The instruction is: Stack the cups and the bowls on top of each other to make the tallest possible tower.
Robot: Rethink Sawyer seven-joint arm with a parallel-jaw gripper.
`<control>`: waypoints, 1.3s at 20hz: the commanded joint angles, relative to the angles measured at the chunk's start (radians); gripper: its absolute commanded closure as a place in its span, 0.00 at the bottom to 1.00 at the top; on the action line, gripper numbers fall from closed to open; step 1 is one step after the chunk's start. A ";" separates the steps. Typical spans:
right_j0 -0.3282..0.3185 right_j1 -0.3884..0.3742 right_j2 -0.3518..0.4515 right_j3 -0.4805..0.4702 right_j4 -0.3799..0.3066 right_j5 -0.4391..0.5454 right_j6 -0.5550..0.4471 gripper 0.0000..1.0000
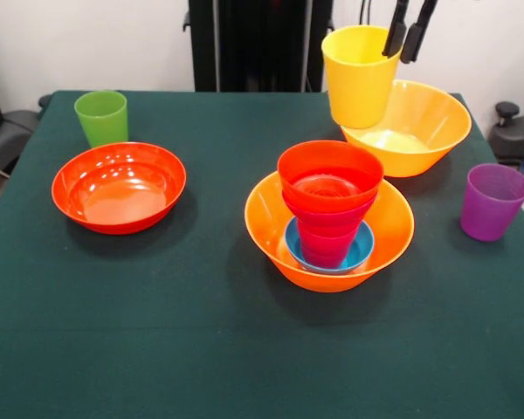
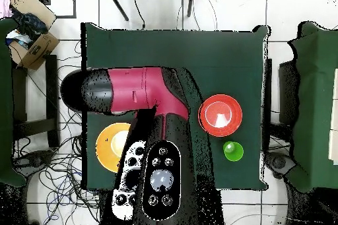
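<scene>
My gripper is shut on the right rim of the yellow cup, which hangs upright high over the table, in front of a large orange bowl at the back right. The tower stands mid-table in the other large orange bowl. A blue small bowl lies at the bottom, with a crimson cup, a magenta bowl and a red-orange small bowl above it. In the overhead view the arm hides my gripper and the tower.
A green cup stands at the back left, with a wide red-orange bowl in front of it. A purple cup stands near the right edge. Overhead, the red-orange bowl, green cup and orange bowl show.
</scene>
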 commanded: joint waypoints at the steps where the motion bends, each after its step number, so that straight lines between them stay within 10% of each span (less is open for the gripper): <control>1: -0.013 0.037 0.033 -0.015 0.012 -0.013 0.120 1.00; 26: -0.060 0.111 0.038 -0.170 0.002 0.034 0.110 1.00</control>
